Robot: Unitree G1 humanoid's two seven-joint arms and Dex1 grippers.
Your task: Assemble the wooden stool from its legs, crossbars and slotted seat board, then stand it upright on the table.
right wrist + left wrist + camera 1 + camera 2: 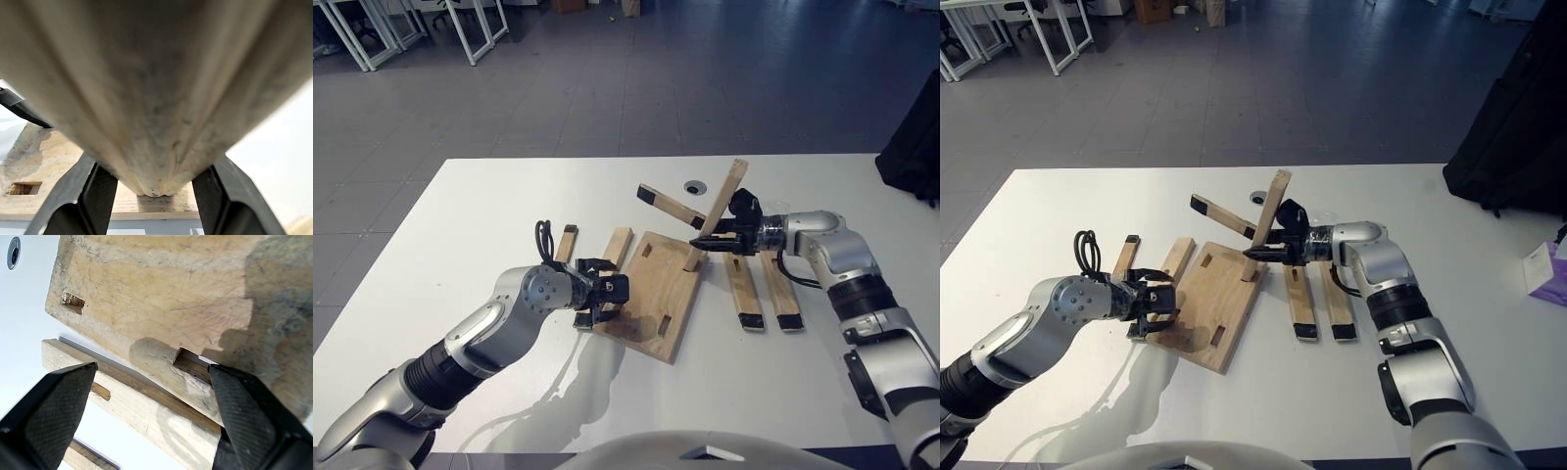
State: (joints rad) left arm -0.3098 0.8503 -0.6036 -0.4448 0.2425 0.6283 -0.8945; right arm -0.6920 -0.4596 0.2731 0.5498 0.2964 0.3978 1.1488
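The slotted seat board (658, 299) lies flat on the white table (489, 206). My left gripper (603, 297) is open at the board's left edge; in the left wrist view its fingers (54, 411) straddle that edge and a notch. My right gripper (708, 241) is shut on a wooden leg (720, 211). The leg stands tilted, its lower end at a slot on the board's right edge. A black-tipped bar (668, 204) juts from it to the left. In the right wrist view the leg (156, 88) sits between the fingers (93, 200).
Two black-tipped legs (742, 290) (781, 292) lie side by side right of the board. A plank (619, 245) and a short black-tipped piece (567, 243) lie to its left. A round cable hole (694, 184) sits farther back. Floor and desk frames lie beyond the table.
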